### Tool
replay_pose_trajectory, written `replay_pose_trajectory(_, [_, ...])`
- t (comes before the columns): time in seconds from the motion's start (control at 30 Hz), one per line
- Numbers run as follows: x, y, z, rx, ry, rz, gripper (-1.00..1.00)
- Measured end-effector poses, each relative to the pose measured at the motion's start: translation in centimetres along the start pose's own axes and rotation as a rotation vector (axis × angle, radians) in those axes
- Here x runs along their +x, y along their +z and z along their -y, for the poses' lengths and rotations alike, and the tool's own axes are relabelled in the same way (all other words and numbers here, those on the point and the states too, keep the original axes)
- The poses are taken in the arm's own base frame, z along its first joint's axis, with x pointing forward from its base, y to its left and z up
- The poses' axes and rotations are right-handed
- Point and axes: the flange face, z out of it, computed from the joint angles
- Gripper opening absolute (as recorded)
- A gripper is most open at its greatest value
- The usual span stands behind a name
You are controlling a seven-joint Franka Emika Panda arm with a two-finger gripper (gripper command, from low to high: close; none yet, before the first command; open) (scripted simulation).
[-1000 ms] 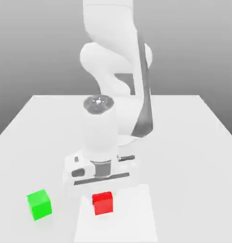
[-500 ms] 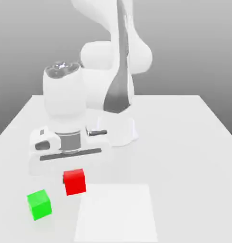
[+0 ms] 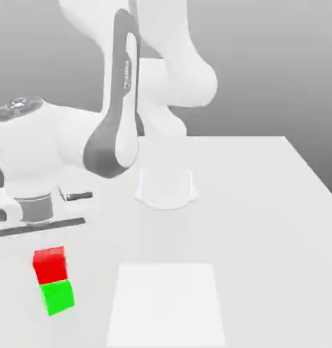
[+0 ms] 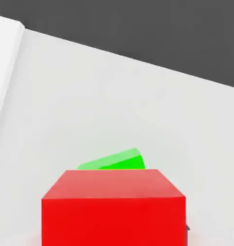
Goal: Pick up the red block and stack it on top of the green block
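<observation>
1 red block [image 3: 50, 265] held above green block [image 3: 58, 297], tool [image 3: 39, 234] above

A white table [image 3: 264, 204] is carrying the green block [image 3: 58, 298], a paler square patch [image 3: 167, 304] beside it, and the arm's round base [image 3: 166, 190].

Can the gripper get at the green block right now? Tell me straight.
Probably not. The red block is held in the gripper's jaws, in the air above the green block, and the gripper hangs directly above the red one. The green block's top and sides look free.
</observation>
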Motion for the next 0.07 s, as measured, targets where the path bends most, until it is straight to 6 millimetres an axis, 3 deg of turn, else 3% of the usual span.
replay_pose_trajectory(0.07, [0.0,0.0,0.0,0.0,0.0,0.0,1.0])
